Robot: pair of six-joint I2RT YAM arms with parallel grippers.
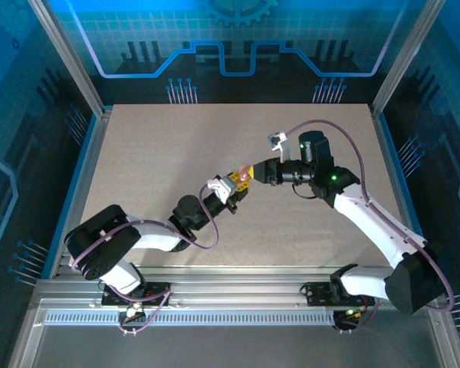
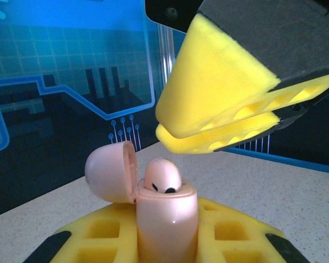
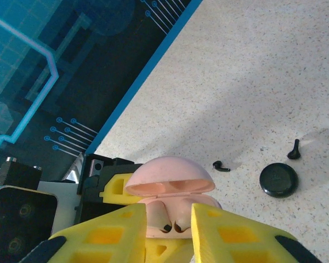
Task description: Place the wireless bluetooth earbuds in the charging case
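Pale pink case (image 3: 170, 183), black earbuds (image 3: 221, 165), speckled table (image 3: 252, 82).

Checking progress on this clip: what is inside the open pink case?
Two pale pink earbuds sit in the case, their tops showing beside the raised lid. Their stems and the sockets are hidden by the case body.

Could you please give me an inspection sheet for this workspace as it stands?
Surface: pale speckled table.
Job's things: pink charging case open, pink earbuds seated inside; two black earbuds lie loose on the table near a round black case.
Clutter: nothing seen.
Claws: left claw shut on the pink charging case; right claw slightly parted close to it, holding nothing.
Cables: purple cables loop along both arms.
Surroundings: blue printed panels and metal frame.
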